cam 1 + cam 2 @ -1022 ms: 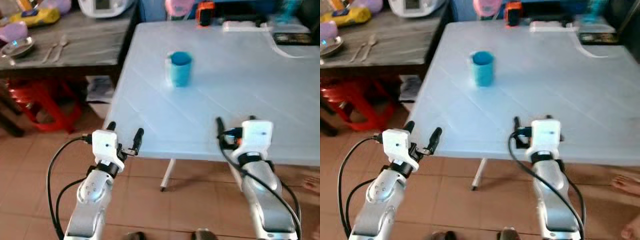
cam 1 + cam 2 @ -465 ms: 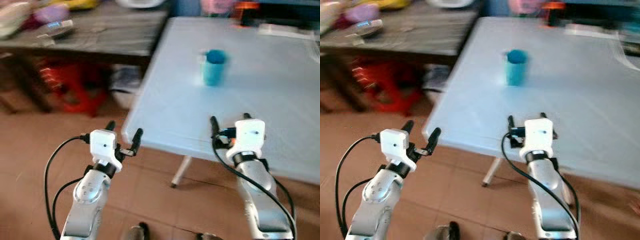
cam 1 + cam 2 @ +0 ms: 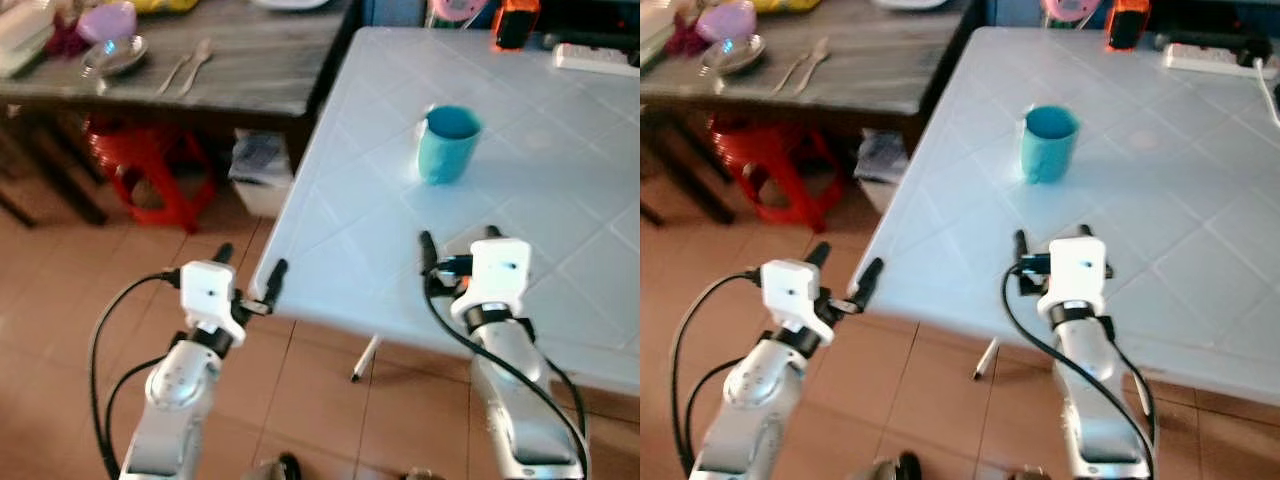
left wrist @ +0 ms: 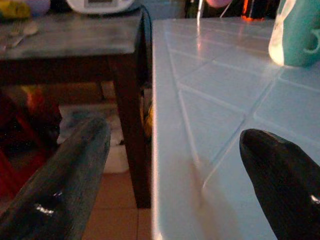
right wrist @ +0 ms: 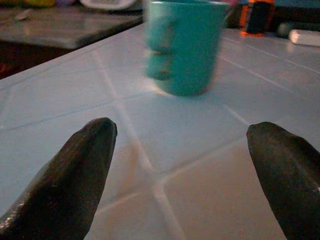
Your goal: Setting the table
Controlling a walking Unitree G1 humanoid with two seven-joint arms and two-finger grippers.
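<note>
A teal cup point(image 3: 447, 144) stands upright on the light blue tiled table point(image 3: 560, 190), toward its left side. My right gripper point(image 3: 459, 243) hovers open over the table's near part, short of the cup point(image 5: 182, 45), nothing between its fingers. My left gripper point(image 3: 248, 263) is open at the table's near left corner point(image 4: 170, 200), holding nothing. On the dark side table point(image 3: 230, 70) to the left lie a spoon and fork point(image 3: 187, 68), a metal plate point(image 3: 113, 57) and a purple bowl point(image 3: 106, 20).
A red stool point(image 3: 140, 170) and a white box point(image 3: 258, 170) sit under the side table. An orange and black device point(image 3: 515, 22) and a white power strip point(image 3: 595, 60) lie at the blue table's far edge. Brown tiled floor point(image 3: 60, 300) lies to the left.
The camera has swung between frames, so the cup now sits right of centre. Both grippers stay open and empty in much the same pose.
</note>
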